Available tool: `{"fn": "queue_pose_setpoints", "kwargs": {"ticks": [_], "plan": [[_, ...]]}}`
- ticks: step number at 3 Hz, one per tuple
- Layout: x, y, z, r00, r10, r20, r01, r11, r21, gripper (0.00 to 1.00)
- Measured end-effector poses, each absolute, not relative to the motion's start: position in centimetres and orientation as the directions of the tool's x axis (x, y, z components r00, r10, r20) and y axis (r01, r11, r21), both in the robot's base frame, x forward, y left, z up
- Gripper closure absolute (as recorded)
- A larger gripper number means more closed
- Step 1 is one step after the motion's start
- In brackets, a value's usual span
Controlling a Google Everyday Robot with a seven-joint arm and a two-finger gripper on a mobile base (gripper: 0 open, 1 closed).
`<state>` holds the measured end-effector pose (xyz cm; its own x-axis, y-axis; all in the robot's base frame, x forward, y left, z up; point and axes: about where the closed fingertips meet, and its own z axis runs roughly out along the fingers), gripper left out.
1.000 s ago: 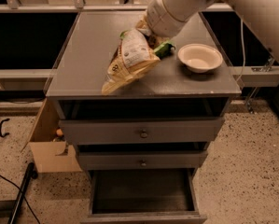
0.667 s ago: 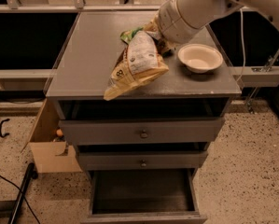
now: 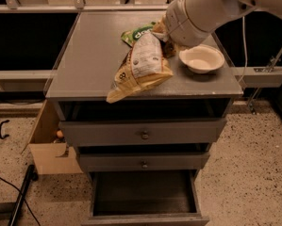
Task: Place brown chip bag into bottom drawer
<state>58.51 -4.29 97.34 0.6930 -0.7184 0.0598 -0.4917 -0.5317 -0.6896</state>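
The brown chip bag (image 3: pixel 141 66) hangs tilted over the front part of the cabinet top (image 3: pixel 91 55), and its lower corner reaches past the front edge. My gripper (image 3: pixel 160 32) is shut on the bag's upper end, mostly hidden behind my white wrist (image 3: pixel 192 13). The bottom drawer (image 3: pixel 145 192) stands pulled open below, with a dark inside that shows nothing in it.
A green snack bag (image 3: pixel 133 33) lies behind the brown bag. A white bowl (image 3: pixel 202 58) sits at the right of the top. Two shallower drawers with round knobs (image 3: pixel 144 135) are above the open one. A cardboard box (image 3: pixel 46 147) stands on the floor at left.
My arm has moved toward the front of the cabinet top with the brown bag, which now overhangs the front edge. More of the green bag now shows behind it.
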Motion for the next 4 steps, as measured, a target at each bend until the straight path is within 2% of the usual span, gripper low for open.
{"fn": "queue_pose_setpoints", "kwargs": {"ticks": [1,2,3,4], "plan": [[52.6,-5.2,99.1,0.555,-0.828,0.086,-0.548,-0.441,-0.71,1.0],[48.0,-4.6,99.9,0.447,-0.889,0.099,-0.579,-0.372,-0.725,1.0],[46.3,-4.2,100.6,0.403,-0.911,0.093,-0.589,-0.335,-0.735,1.0],[45.6,-5.6,98.0,0.299,-0.954,-0.004,-0.634,-0.196,-0.748,1.0]]}}
